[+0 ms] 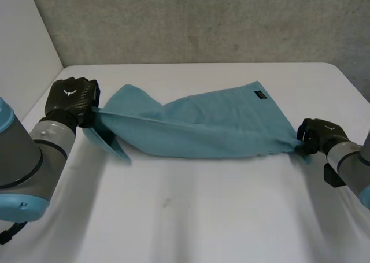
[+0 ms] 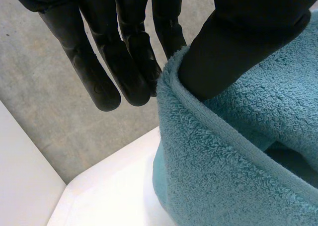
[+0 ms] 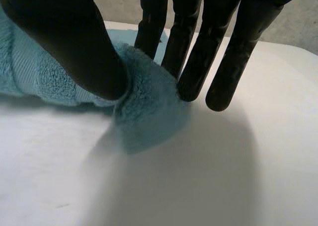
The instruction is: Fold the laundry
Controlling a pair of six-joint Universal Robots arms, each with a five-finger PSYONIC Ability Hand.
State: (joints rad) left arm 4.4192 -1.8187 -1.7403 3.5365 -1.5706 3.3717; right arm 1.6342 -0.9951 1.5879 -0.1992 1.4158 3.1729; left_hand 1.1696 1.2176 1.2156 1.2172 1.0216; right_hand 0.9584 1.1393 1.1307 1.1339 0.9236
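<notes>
Grey concrete wall (image 1: 202,20) is seen behind a white worktop (image 1: 191,217), and across the far half of that worktop a teal towel (image 1: 214,124) is stretched between the two hands. The towel is loosely bunched and creased along its length, with one end near the left edge of the worktop and the other near the right edge. A small dark label (image 1: 261,95) is shown on its upper side, toward the far right corner of the towel.

The left hand (image 1: 70,98) is closed on the towel's left end, which is lifted off the worktop while a fold hangs down beneath it. In the left wrist view the thumb (image 2: 238,47) is pressed onto the hemmed edge of the towel, and the straight fingers (image 2: 99,72) are seen to the left of that edge.

The right hand (image 1: 318,134) is closed on the towel's right corner. In the right wrist view this corner is pinched between thumb and fingers, close to the worktop.
</notes>
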